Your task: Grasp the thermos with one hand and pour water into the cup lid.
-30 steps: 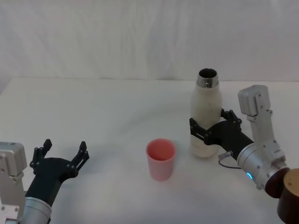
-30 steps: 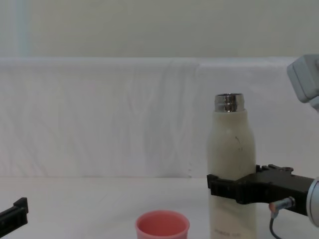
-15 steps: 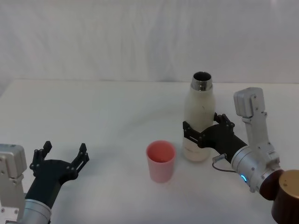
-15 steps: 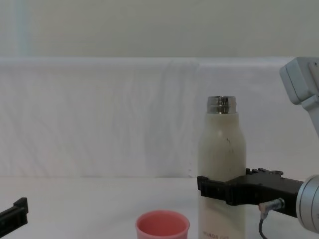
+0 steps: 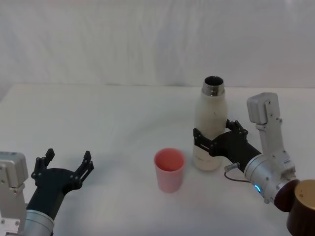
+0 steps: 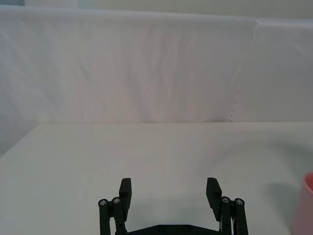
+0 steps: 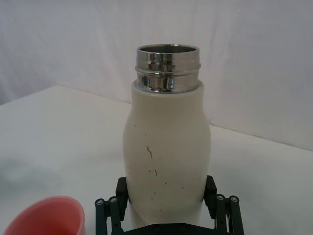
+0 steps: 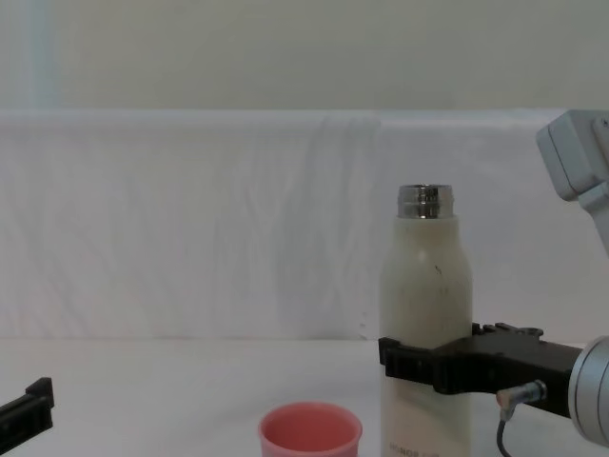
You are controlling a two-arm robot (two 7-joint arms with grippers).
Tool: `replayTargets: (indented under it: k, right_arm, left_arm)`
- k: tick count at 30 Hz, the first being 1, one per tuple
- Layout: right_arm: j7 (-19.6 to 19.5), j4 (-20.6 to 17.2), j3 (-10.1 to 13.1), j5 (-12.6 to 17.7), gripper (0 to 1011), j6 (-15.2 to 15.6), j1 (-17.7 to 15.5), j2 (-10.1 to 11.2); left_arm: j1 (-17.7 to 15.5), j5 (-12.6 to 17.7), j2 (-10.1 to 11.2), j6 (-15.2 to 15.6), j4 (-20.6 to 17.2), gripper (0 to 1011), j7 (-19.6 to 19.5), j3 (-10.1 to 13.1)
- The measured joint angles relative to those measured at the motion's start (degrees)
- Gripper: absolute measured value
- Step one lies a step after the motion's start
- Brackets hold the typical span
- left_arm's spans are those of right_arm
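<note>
Left gripper (image 5: 63, 167) parked at worktop's (image 5: 108, 123) front-left corner, fingers spread wide, holding nothing. Cup lid (image 5: 170, 168) upright near worktop's front edge, around the middle, mouth up. Thermos (image 5: 211, 125) upright just right of cup lid, not touching it, steel neck uncapped. Right gripper (image 5: 215, 142) clamped around thermos's lower body, 1 jaw each side, arm reaching in from worktop's front-right corner.

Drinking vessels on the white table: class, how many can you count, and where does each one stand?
2. The thermos stands upright right of centre, held by the right gripper. The cup lid stands just left of it, nearer the robot. None seems hidden.
</note>
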Motion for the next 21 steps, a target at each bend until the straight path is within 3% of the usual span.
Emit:
replayTargets:
  k: [21]
  right_arm:
    - [-0.67,0.05,-0.54,2.08,950,-0.17,-0.57,0.97]
  left_arm:
    - [0.0,0.0,0.0,0.0,0.0,1001,0.0,0.0]
